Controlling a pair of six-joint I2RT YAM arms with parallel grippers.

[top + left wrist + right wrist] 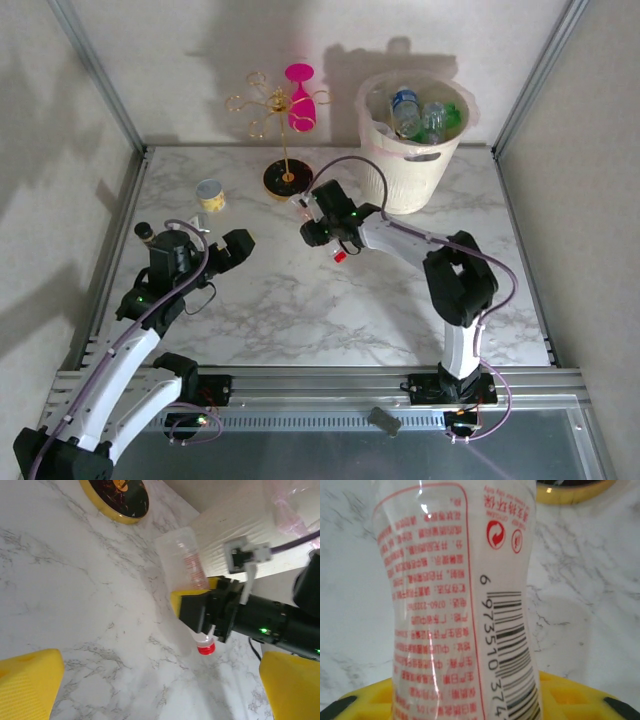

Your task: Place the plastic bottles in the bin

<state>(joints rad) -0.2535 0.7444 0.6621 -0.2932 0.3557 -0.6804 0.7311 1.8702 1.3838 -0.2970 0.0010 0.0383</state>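
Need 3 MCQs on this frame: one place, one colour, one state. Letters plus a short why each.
1. Where does the bin stand?
A. near left, by the left arm's base
B. far right
C. middle of the table

2. What colour is the cap of the bottle in the right gripper?
A. blue
B. red
C. green

3. How does the left gripper stand?
A. open, nothing between its fingers
B. shut on a bottle
C. shut on a tub

Answers:
1 B: the top view puts it at the far right edge.
2 B: the left wrist view shows a red cap.
3 A: its yellow fingers sit wide apart over bare marble.
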